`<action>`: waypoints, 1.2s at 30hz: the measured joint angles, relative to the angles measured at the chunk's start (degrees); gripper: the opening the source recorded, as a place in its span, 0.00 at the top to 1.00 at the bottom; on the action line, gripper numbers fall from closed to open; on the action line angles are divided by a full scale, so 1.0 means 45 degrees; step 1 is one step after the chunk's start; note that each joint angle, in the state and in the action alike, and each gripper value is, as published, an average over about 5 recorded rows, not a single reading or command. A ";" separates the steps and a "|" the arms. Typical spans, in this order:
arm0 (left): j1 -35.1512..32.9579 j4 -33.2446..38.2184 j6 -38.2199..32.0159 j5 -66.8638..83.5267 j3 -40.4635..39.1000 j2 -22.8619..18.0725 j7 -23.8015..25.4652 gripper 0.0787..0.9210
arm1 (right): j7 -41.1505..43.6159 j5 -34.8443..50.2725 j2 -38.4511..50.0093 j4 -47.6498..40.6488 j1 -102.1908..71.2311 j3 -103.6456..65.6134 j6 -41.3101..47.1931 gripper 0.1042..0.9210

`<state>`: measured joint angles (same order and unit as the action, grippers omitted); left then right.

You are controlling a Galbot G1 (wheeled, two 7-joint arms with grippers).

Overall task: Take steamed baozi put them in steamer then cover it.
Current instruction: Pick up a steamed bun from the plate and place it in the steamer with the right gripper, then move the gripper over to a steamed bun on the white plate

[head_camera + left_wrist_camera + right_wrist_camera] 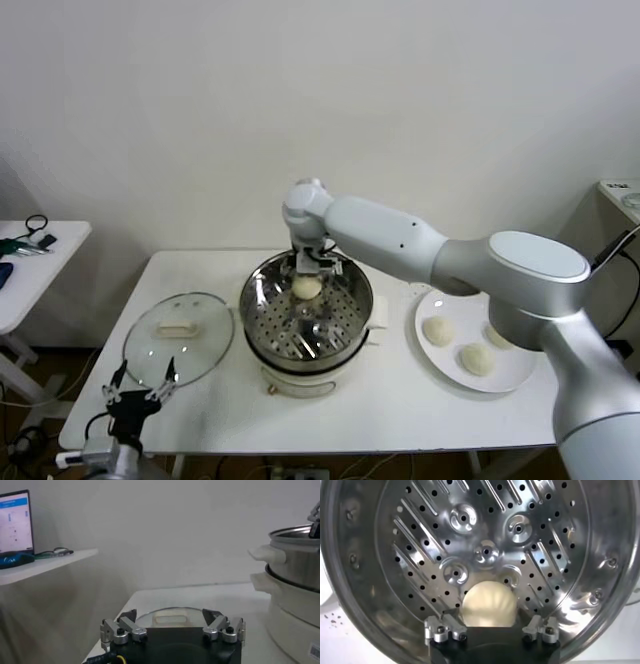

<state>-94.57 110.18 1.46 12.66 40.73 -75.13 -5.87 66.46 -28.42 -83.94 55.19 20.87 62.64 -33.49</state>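
I see a white rectangular table (pixel 400 400) carrying everything, with bare surface along its near edge and at its far left corner. My right arm reaches across it to the round shiny stainless-steel steamer (pixel 306 318) on a cream-white base at the table's middle. Just beside the steamer, toward the left edge, lies the round clear glass cover (pixel 180 337) with its cream-white handle. A flat white plate (pixel 432 352) near the right edge holds three creamy-white buns, one half hidden behind my arm. The right gripper (pixel 489 626) hangs inside the steamer, fingers open around a smooth creamy-white steamed baozi (pixel 488 604) over the perforated tray. The left gripper (pixel 138 393) waits at the near left corner, fingers spread apart, empty
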 measured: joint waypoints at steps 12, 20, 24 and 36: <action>-0.0014 0.0096 0.0062 0.0002 0.0008 0.0043 -0.0021 0.12 | 0.0059 0.0932 0.0955 0.1161 0.0810 -0.0181 0.0554 0.12; -0.0085 0.0253 0.0027 0.0121 0.0002 0.0063 0.0031 0.12 | -0.0066 0.3125 0.2883 0.2621 0.2089 0.0649 0.2358 0.12; -0.0040 0.0345 0.0015 0.0255 -0.0016 0.0077 0.0111 0.12 | -0.0245 0.4871 0.4140 0.3294 0.2735 0.1423 0.3873 0.12; 0.0139 0.0430 0.0084 0.0402 -0.0102 0.0053 0.0222 0.12 | -0.0734 0.9336 0.7487 0.3923 0.2698 0.2711 0.8645 0.12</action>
<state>-93.95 112.12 1.83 14.47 40.27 -74.89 -4.87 63.16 13.59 -50.25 72.85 33.01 74.84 5.42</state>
